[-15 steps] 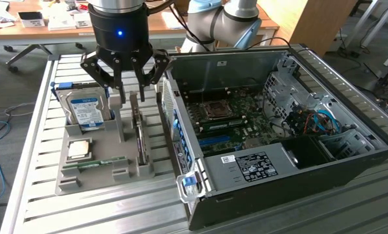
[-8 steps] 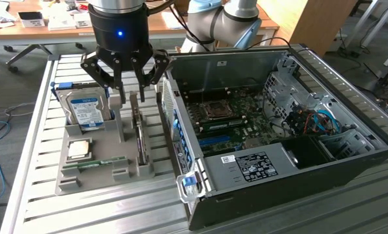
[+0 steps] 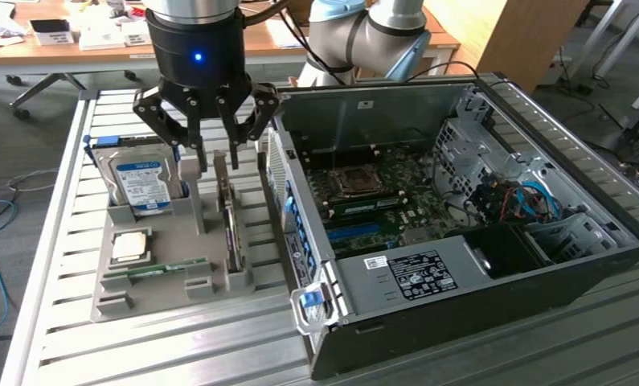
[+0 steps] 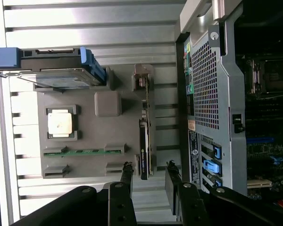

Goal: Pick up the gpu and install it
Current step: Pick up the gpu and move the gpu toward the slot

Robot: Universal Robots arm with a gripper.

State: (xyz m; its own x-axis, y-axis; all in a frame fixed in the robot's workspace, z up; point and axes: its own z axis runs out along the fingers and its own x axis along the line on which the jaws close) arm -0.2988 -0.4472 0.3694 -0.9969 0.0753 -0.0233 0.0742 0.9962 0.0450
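Note:
The gpu (image 3: 230, 221) stands on its long edge in a slot of the grey tray (image 3: 174, 281), a thin green and black card with a metal bracket at its far end. My gripper (image 3: 214, 143) hangs above the tray's far part, over the card's bracket end, open and holding nothing. In the wrist view the gpu (image 4: 145, 141) runs as a narrow strip, one end lying between my two black fingertips (image 4: 127, 175), and the gripper (image 4: 149, 176) is clear of it. The open computer case (image 3: 459, 201) lies beside the tray, its motherboard (image 3: 378, 201) exposed.
On the tray, a hard drive (image 3: 142, 181) with a blue-white label stands in blue rails, a square processor (image 3: 129, 245) lies flat, and a thin RAM stick (image 3: 153, 269) lies near the front. A grey post (image 3: 193, 189) rises beside the gpu. The case's perforated rear wall (image 4: 205, 89) is close to the card.

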